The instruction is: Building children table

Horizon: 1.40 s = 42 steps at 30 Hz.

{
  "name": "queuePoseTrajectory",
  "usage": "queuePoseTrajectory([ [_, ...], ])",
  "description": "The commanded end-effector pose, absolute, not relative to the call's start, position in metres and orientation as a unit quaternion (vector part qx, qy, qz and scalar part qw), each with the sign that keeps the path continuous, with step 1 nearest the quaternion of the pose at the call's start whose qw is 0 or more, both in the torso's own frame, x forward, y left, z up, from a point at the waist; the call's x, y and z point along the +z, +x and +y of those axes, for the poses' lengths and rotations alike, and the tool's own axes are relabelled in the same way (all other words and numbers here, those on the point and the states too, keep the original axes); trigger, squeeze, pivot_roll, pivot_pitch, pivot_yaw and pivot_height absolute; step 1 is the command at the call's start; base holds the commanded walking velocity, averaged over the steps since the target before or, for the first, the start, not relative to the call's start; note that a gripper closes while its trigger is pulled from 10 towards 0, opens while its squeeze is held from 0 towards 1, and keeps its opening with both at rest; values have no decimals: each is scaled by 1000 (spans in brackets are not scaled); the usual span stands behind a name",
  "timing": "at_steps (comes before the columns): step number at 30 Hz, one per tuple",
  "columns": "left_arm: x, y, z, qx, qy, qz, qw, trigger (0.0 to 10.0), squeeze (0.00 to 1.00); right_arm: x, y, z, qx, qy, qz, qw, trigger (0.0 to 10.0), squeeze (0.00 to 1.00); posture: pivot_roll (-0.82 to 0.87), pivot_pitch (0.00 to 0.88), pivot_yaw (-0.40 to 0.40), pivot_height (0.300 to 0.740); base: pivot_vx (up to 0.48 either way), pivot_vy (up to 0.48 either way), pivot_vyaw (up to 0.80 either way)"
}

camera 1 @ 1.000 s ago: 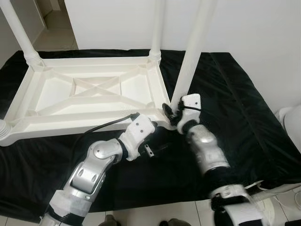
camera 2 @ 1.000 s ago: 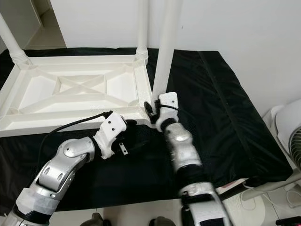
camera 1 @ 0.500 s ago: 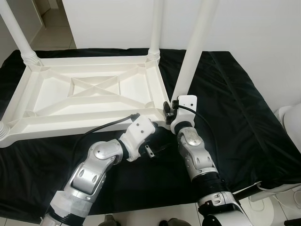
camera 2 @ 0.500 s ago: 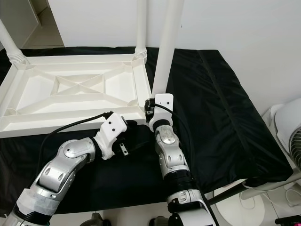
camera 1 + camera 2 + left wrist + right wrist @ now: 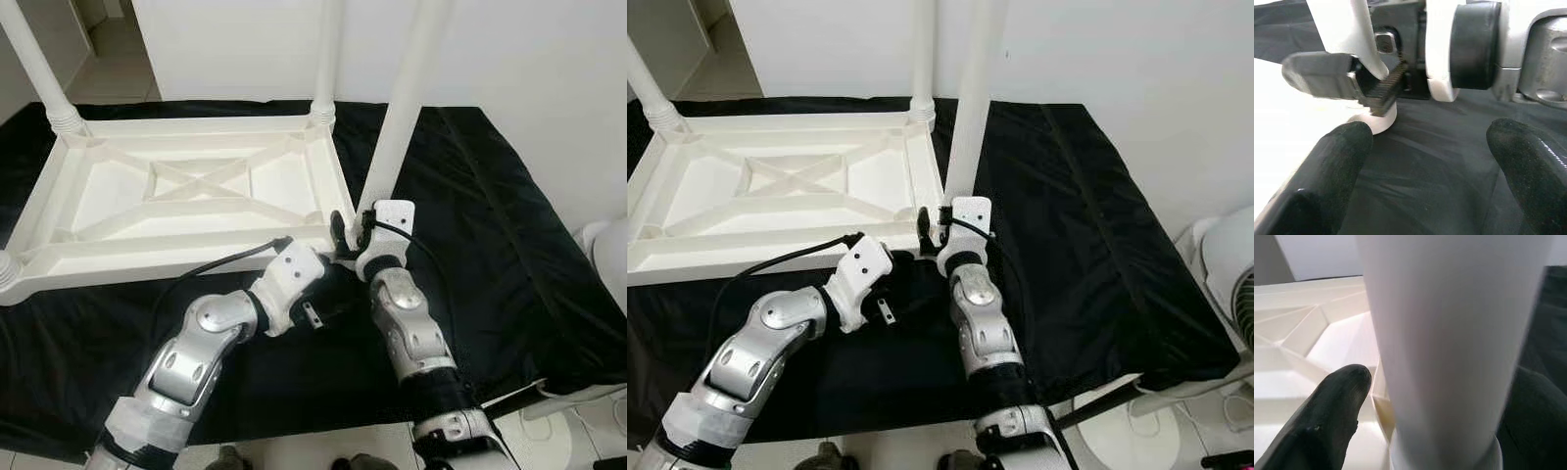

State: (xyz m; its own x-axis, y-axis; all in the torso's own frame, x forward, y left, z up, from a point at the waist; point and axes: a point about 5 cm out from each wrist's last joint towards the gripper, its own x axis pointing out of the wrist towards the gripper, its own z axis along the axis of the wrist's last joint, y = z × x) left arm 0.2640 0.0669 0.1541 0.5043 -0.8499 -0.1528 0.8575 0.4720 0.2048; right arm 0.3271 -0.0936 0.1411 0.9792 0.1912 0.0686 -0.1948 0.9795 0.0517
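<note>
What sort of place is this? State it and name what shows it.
Probably a room in a home, used as an assembly spot. An upturned white plastic table with screw-in legs lies on a black cloth against a plain white wall, with tiled floor leading off behind.

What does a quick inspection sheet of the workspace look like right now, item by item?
Surface: black cloth spread under the work.
Job's things: white table top upside down; near-right leg upright in its corner socket, other legs standing at further corners.
Clutter: nothing seen.
Grippers: right gripper straddling the leg's base, fingers either side; left gripper open, low over the cloth beside it.
Cables: black cable on the left forearm.
Surroundings: white wall; fan at right.
</note>
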Motion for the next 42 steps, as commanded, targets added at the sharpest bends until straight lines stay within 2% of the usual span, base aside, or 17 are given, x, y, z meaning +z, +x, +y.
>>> queuePoseTrajectory([
  [1, 153, 263, 66, -479, 132, 15, 868, 10000, 0, 138, 326, -96, 116, 31, -22, 993, 10000, 0, -34, 39, -18, 740, 0, 0, 0],
  [5, 153, 264, 67, -479, 133, 15, 867, 10000, 0, 138, 329, -105, 160, 21, -21, 987, 10000, 0, -42, 38, -15, 740, 0, 0, 0],
  [9, 153, 265, 65, -481, 132, 13, 867, 10000, 0, 139, 337, -119, 256, -38, -28, 965, 10000, 0, -46, 43, -12, 740, 0, 0, 0],
  [20, 156, 267, 66, -474, 130, 10, 871, 10000, 0, 144, 351, -119, 351, -88, -20, 932, 10000, 0, -29, 44, -20, 740, 0, 0, 0],
  [21, 156, 267, 66, -473, 130, 10, 871, 10000, 0, 143, 353, -119, 357, -91, -18, 930, 2941, 0, -24, 42, -22, 740, 0, 0, 0],
  [23, 156, 267, 66, -472, 130, 10, 872, 10000, 0, 143, 354, -119, 361, -93, -16, 928, 2941, 0, -24, 42, -22, 740, 0, 0, 0],
  [24, 156, 267, 66, -471, 131, 9, 872, 10000, 0, 142, 356, -119, 368, -93, -10, 925, 0, 0, -21, 41, -22, 740, 0, 0, 0],
  [36, 155, 266, 67, -473, 132, 11, 871, 10000, 0, 130, 355, -126, 371, -84, 16, 925, 0, 0, -26, 48, -12, 740, 0, 0, 0],
  [37, 155, 266, 67, -473, 132, 11, 871, 10000, 0, 129, 355, -127, 361, -80, 17, 929, 10000, 0, -28, 49, -11, 740, 0, 0, 0],
  [42, 155, 266, 66, -475, 131, 11, 870, 10000, 0, 129, 357, -127, 315, -75, 17, 946, 10000, 0, -32, 51, -13, 740, 0, 0, 0],
])
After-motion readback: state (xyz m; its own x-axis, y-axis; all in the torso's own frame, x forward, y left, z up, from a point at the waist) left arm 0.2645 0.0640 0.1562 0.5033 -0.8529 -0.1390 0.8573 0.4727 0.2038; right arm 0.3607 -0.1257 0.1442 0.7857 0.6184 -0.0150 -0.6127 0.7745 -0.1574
